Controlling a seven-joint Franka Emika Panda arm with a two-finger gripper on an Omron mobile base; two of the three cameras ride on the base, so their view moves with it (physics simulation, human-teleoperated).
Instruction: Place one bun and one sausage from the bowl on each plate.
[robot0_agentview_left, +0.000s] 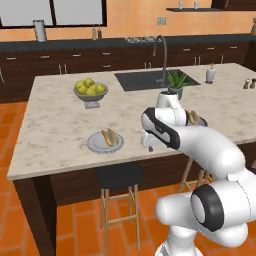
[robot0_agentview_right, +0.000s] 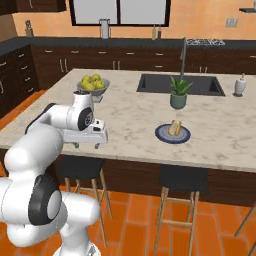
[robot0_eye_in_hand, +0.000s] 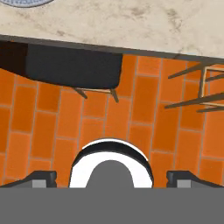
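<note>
Both plates seem to have their buns by now. The pale grey plate (robot0_agentview_left: 105, 142) sits left of centre in the left base view, near the front edge of the counter (robot0_agentview_left: 55, 125), and carries an open bun (robot0_agentview_left: 109, 136) with no sausage; its long axis runs from upper left to lower right in that frame. The blue-rimmed plate (robot0_agentview_right: 172, 134) lies right of centre in the right base view, just in front of the potted plant (robot0_agentview_right: 178, 93), with a bun (robot0_agentview_right: 174, 127) on it standing roughly top to bottom in the frame. Whether a sausage lies with that one is too small to tell. I cannot make out the dark serving bowl from here.

The hand (robot0_eye_in_hand: 111, 178) hangs off the counter's front edge, over the orange tile floor (robot0_eye_in_hand: 144, 118) and a black stool (robot0_eye_in_hand: 72, 65), its fingers spread wide and grasping nothing. The pale plate's rim (robot0_eye_in_hand: 24, 2) peeks in at the upper left of the hand view.

By my judgement the job is about half done, with at least one sausage still to be placed.
</note>
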